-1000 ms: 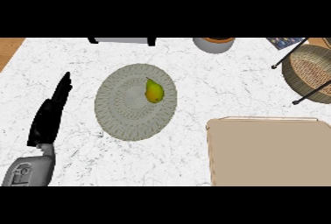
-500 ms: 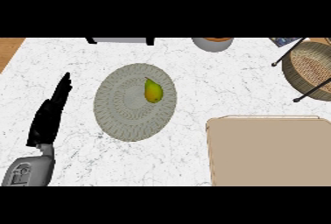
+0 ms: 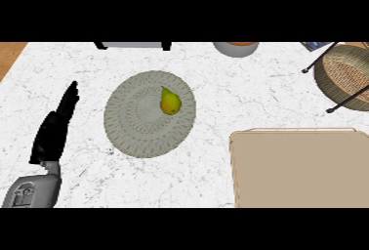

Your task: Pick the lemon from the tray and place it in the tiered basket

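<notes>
While the left hand (image 3: 54,128) rests with fingers straight and released at nine o'clock and the right hand is out of view, the pear-shaped yellow-green fruit (image 3: 169,102) lies on the round woven mat (image 3: 148,141), not on the tan tray (image 3: 302,168). A good pick probably means closing round its fat lower end, then carrying it toward the tiered basket (image 3: 347,74) at two o'clock.

White marble counter (image 3: 238,97), woven wicker basket (image 3: 349,78)
</notes>
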